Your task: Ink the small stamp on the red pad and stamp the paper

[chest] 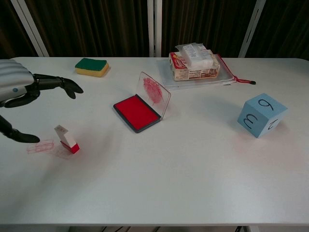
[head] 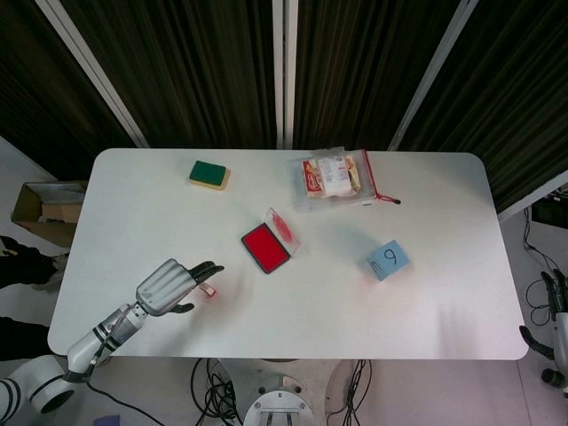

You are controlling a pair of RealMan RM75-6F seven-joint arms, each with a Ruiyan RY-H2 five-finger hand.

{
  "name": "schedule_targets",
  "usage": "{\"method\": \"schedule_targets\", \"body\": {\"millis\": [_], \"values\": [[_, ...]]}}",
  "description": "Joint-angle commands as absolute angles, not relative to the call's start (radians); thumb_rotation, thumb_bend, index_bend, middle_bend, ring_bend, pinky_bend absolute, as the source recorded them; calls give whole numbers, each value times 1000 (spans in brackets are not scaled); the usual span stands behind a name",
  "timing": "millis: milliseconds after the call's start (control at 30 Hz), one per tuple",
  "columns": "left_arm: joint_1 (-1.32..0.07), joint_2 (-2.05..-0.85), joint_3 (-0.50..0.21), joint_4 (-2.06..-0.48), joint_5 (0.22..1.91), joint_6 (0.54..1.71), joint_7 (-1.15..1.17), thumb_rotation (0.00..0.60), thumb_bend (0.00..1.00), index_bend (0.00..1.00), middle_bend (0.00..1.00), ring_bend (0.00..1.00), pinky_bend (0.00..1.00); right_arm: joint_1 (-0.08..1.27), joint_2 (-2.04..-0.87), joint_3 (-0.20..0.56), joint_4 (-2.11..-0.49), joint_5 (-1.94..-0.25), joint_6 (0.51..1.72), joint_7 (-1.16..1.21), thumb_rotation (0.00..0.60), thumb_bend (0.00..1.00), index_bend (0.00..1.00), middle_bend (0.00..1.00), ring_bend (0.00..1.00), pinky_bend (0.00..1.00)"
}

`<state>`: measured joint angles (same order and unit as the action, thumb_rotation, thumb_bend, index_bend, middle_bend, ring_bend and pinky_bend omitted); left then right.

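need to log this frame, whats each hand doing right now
Left hand: open, fingers spread above the stamp, holding nothing.
Right hand: open, just past the table's right edge, holding nothing.

Small stamp [chest: 66, 140] tilted, left of open red pad [chest: 136, 112].

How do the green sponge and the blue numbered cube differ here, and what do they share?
Colour: the sponge is green on top with a yellow underside, while the cube is light blue with dark handwritten numbers. Shape: the sponge is a flat slab, the cube a tall block. Place: the sponge lies at the far left of the table, the cube on the right side. Both rest on the table, untouched by either robot hand.
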<state>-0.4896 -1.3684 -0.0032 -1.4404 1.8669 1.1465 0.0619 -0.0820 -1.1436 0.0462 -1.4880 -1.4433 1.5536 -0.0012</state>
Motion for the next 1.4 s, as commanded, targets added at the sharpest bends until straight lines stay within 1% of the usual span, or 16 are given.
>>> {"method": "schedule_targets", "body": {"millis": [33,233,333,467,533,700,867,1033,1333,1400], "values": [[-528,-1443,-6,-1366,1859,1112,92,600,73,180,255,868,926,-84,-1143,45,-1485,-1440,1552,0,600,124,0,0,0,0],[-556,-1504,15,-1276,1845,1090,81,600,98,240,271,879,934,-84,-1145,45,-1482,-1434,1544,-3,600,134,0,0,0,0],[-558,-1519,26,-1245,1837,1099,69,600,112,270,312,889,940,-84,-1143,48,-1485,-1431,1543,-7,600,136,0,0,0,0],[-557,-1548,40,-1192,1839,1131,52,600,150,362,413,901,944,-81,-1143,48,-1492,-1431,1538,-15,600,140,0,0,0,0],[-558,-1562,49,-1167,1837,1140,38,600,158,386,435,903,944,-79,-1144,47,-1495,-1433,1535,-20,600,143,0,0,0,0],[-559,-1585,63,-1122,1829,1150,26,600,186,400,444,903,944,-79,-1145,46,-1499,-1433,1534,-26,600,150,0,0,0,0],[-560,-1603,75,-1086,1822,1167,10,600,255,417,463,904,945,-82,-1144,47,-1500,-1432,1538,-26,600,152,0,0,0,0],[-559,-1611,83,-1067,1815,1186,-16,600,272,432,478,911,951,-83,-1145,47,-1500,-1432,1538,-27,600,155,0,0,0,0],[-562,-1613,100,-1064,1796,1184,-24,600,302,492,542,917,953,-81,-1148,47,-1496,-1428,1529,-24,600,172,0,0,0,0],[-563,-1615,100,-1063,1793,1186,-24,600,303,519,550,919,954,-81,-1148,47,-1495,-1428,1531,-23,600,172,0,0,0,0]]}}
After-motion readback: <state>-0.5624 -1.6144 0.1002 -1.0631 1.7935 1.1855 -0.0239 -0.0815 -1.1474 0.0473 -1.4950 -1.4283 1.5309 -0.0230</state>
